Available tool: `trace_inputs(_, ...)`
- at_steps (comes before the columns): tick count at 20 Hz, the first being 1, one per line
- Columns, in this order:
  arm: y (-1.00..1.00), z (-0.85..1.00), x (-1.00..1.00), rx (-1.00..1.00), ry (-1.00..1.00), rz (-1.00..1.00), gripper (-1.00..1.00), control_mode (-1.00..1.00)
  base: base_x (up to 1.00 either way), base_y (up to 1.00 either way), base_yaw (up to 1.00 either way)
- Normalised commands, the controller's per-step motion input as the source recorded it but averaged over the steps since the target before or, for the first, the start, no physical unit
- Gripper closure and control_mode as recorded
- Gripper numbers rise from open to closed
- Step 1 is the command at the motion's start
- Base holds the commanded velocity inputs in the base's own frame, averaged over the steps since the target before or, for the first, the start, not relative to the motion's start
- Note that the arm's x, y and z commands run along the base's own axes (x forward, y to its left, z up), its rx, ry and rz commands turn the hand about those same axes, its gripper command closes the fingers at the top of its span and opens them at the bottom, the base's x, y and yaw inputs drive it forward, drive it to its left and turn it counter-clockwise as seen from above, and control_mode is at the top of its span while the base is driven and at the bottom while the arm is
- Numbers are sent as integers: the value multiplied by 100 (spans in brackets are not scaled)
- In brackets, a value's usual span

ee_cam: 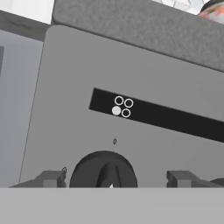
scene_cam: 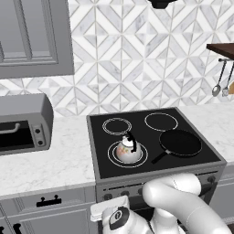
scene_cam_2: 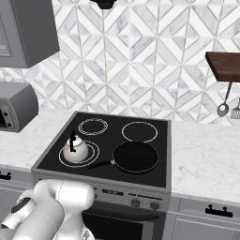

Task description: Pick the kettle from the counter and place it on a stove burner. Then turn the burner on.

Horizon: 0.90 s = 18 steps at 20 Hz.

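Your gripper (ee_cam: 114, 179) fingers stand wide apart, unclenched and holding nothing, either side of the dark stove knob (ee_cam: 103, 169).

The knob (ee_cam: 103, 169) just ahead of the fingertips (ee_cam: 51, 179) is cut off below by the hand view's lower band, so its pointer mark is barely visible. A second knob (ee_cam: 217, 182) to the right shows as a sliver. The kettle (ee_cam: 213, 9) is clipped at the upper right corner. In the base views the arm (scene_cam: 183, 201) hides the gripper and part of the stove front (scene_cam: 114, 189).
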Motion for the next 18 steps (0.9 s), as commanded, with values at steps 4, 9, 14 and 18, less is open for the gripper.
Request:
trace_inputs(4,0,-1,0,0,0,0,-100,-100,0,0,0)
trace_inputs(9,0,-1,0,0,0,0,100,-100,0,0,0)
trace_inputs(14,0,0,0,0,0,0,100,-100,0,0,0)
trace_inputs(18,3,0,0,0,0,0,100,-100,0,0,0)
